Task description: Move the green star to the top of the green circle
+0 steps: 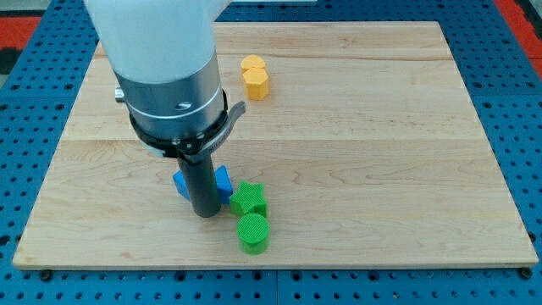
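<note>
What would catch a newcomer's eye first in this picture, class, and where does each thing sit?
The big white and grey arm fills the view's upper left, its dark rod ending at my tip, low on the wooden board. Just right of my tip sits the green star, with the green circle directly below it, the two looking in contact. A blue block shows partly behind the rod, and two yellow blocks stand together near the view's top.

The arm (161, 51) comes down from the view's top left, white above, a dark collar below. Its straight dark rod stands upright, my tip (205, 214) resting low.
</note>
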